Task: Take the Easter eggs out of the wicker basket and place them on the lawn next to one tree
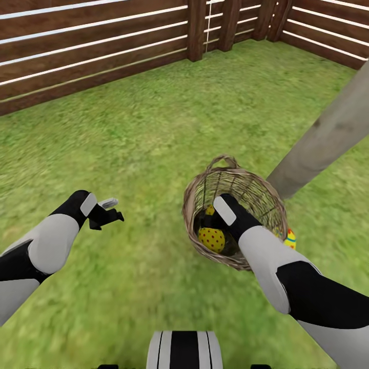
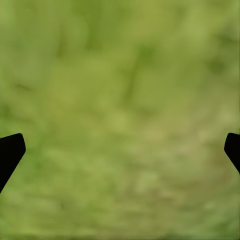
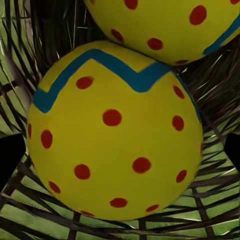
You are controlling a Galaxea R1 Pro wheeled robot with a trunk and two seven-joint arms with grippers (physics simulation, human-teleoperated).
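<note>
No readable text, labels or numbers

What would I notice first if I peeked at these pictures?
Bright yellow eggs with red dots sit inside the wicker basket on the green lawn, where the right gripper reaches in. Another egg peeks out behind the basket, near the pale tree trunk.

The left arm reaches in from the lower left of the head view, its left gripper spread open at mid-left, its 2 fingers wide apart. The right arm slants up from the lower right, its wrist bent downward at centre.
</note>
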